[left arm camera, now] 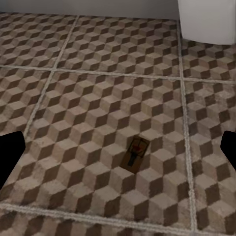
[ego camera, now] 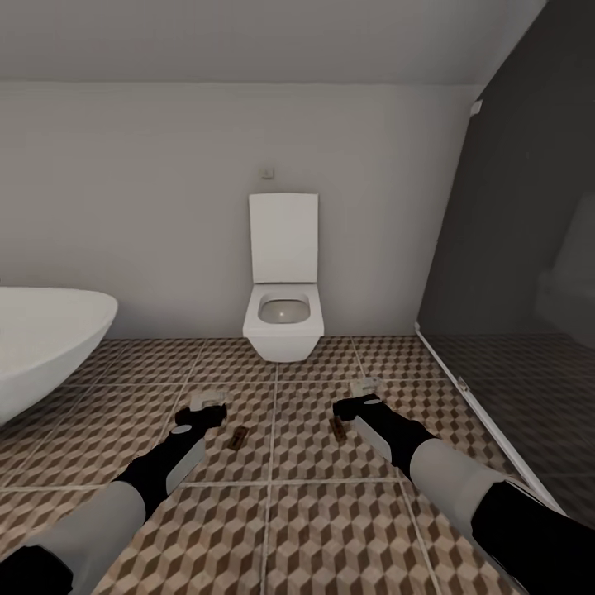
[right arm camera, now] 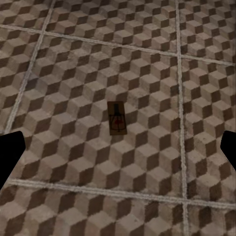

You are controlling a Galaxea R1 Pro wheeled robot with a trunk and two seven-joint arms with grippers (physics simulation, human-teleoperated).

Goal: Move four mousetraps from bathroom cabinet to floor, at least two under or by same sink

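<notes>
Mousetraps [left arm camera: 136, 155]: flat brown wood, red mark

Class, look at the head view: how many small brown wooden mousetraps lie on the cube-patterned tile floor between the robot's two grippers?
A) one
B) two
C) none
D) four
B: two small brown wooden mousetraps lie flat on the cube-patterned tile floor, one beside the left gripper, the other beside the right gripper.

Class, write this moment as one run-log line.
left end effector: open | right end effector: open | mousetraps: two on bathroom floor, by toilet
</notes>
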